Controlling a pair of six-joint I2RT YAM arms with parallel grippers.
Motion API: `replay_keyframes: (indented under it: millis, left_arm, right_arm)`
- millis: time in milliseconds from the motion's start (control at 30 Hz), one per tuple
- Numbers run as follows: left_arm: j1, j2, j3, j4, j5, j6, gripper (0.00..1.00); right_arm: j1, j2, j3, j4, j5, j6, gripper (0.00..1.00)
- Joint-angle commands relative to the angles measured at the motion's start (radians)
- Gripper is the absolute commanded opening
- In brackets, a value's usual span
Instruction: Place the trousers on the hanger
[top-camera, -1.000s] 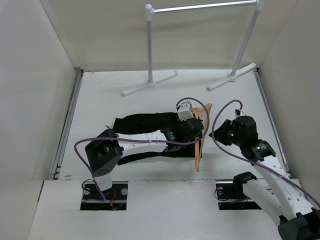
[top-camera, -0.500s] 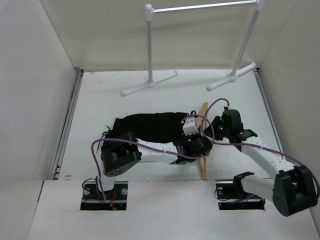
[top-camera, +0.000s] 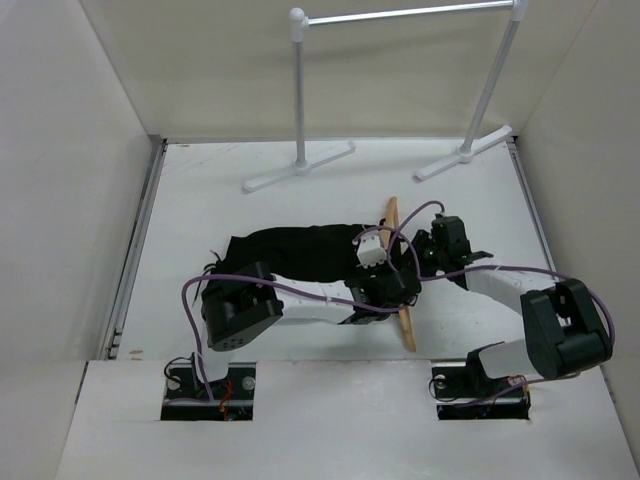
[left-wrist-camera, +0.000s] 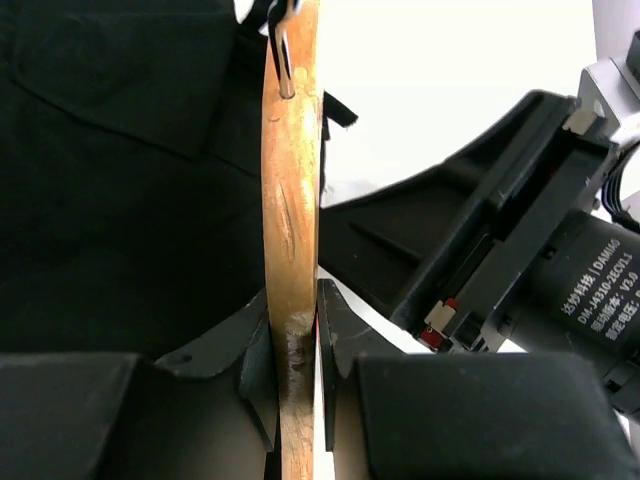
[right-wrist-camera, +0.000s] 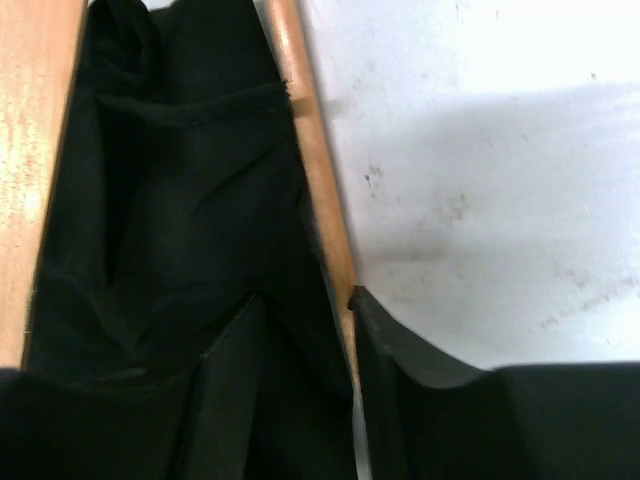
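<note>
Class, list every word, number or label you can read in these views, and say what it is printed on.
"DAMIAO": on the right arm's motor housing, left wrist view.
"DM-J4310-2EC V1.3": same label; digits hard to confirm.
Chinese characters beside them: too small to read.
Nothing else legible.

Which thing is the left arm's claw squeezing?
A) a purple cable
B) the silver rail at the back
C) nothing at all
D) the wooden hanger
D: in the left wrist view, the left gripper has its two fingers pressed against either side of the hanger, which stands on edge beside the trousers.
</note>
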Motion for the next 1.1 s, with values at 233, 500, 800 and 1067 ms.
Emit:
replay_keyframes:
  millis: [233, 500, 800, 1067]
  left_arm:
    - [0.012, -0.020, -0.069, -0.032, 0.010, -0.016, 0.00]
    - [0.021, -0.059, -0.128, -0.030, 0.027, -0.016, 0.00]
    - [0.044, -0.184, -0.277, -0.041, 0.013, -0.013, 0.00]
    - [0.072, -0.401, -0.440, -0.142, -0.022, -0.002, 0.00]
  right_arm:
    - [0.015, 0.028, -0.021, 0.131, -0.068, 0.066, 0.41]
    - [0.027, 0.003, -0.012, 0.109, -0.048, 0.080, 0.10]
    - [-0.025, -0.200, 0.008, -0.027, -0.018, 0.061, 0.06]
    - [-0.153, -0.258, -0.021, -0.084, -0.010, 0.037, 0.06]
